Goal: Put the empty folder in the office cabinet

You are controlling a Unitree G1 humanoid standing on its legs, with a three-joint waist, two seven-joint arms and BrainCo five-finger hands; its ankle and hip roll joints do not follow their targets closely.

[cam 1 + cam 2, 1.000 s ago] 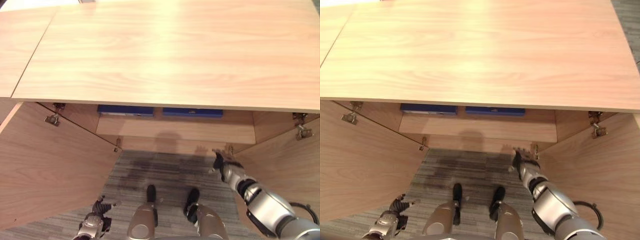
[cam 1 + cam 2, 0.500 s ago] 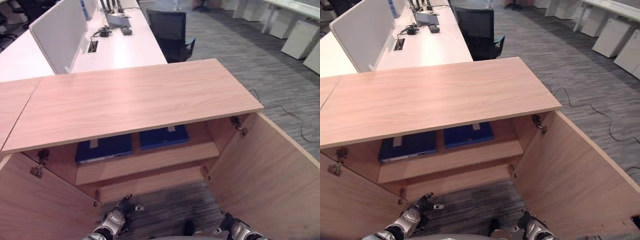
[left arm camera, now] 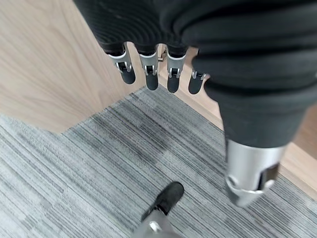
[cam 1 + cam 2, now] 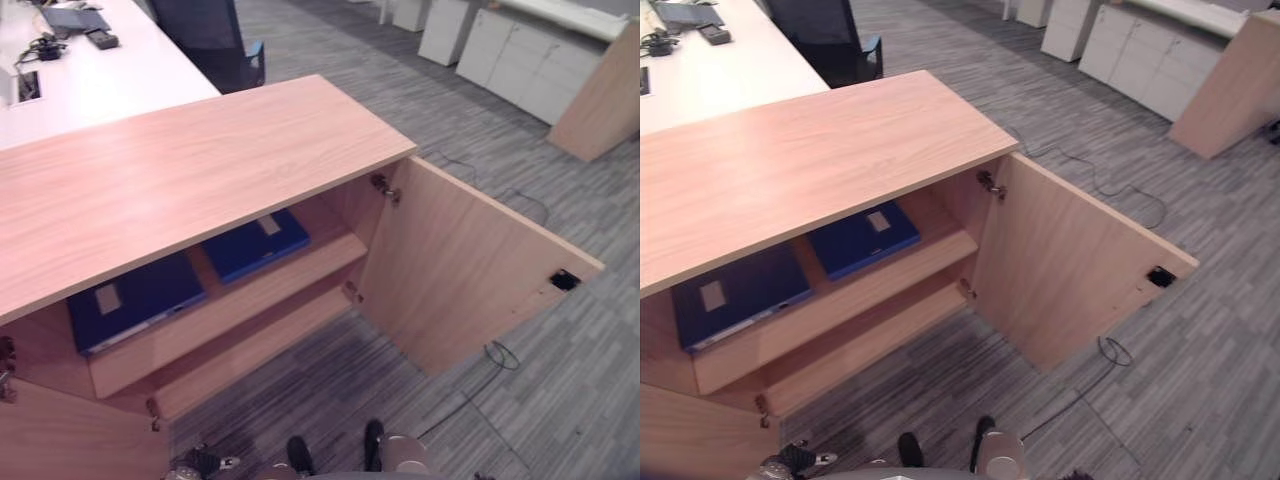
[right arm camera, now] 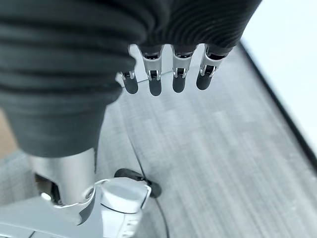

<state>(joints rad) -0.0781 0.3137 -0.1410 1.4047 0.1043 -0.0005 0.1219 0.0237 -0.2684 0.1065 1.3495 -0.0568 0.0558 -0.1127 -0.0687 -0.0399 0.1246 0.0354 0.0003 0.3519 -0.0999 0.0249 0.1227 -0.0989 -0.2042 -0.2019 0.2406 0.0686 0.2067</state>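
Lying flat on the upper shelf of the open light-wood office cabinet (image 4: 300,140): two dark blue flat folders (image 4: 258,243) (image 4: 135,298). Hanging low with fingers relaxed, holding nothing: left hand (image 3: 148,69), right hand (image 5: 168,74). Probably handling as light, stiff, smooth-covered; gripping best along the spine edge.

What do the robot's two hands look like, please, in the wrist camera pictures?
Both look alike. The left hand has a dark ribbed cover over its back and wrist, a row of silver fingers with dark rounded tips, and a thick silver thumb set apart. The right hand shows the same dark ribbed cover, silver dark-tipped fingers and a silver thumb.
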